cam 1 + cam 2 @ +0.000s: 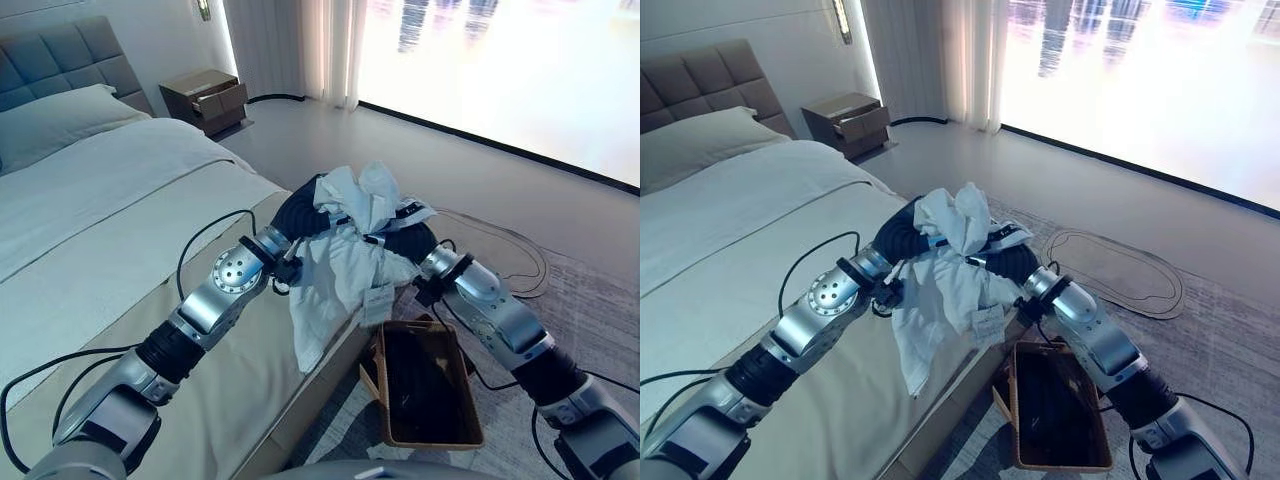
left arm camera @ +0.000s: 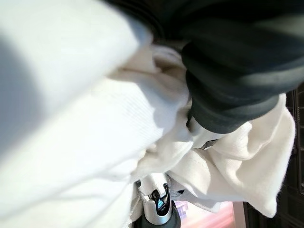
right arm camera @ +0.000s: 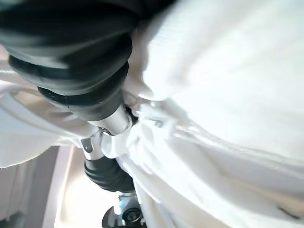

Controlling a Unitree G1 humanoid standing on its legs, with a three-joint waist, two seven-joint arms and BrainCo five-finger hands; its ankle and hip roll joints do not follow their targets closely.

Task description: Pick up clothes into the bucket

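1. white garment (image 1: 345,255) bunched between left hand (image 1: 300,215) and right hand (image 1: 405,240), lifted over the edge of the bed (image 1: 120,250), one end hanging toward the floor.
2. fingers of both hands buried in cloth; cannot tell how far closed.
3. brown bucket (image 1: 430,435) on the grey rug (image 1: 600,300) just beside the bed, below the right arm.
4. pillow (image 1: 55,120), padded headboard (image 1: 60,60), wooden nightstand (image 1: 205,98), pale curtain (image 1: 300,45), bright window (image 1: 520,70).
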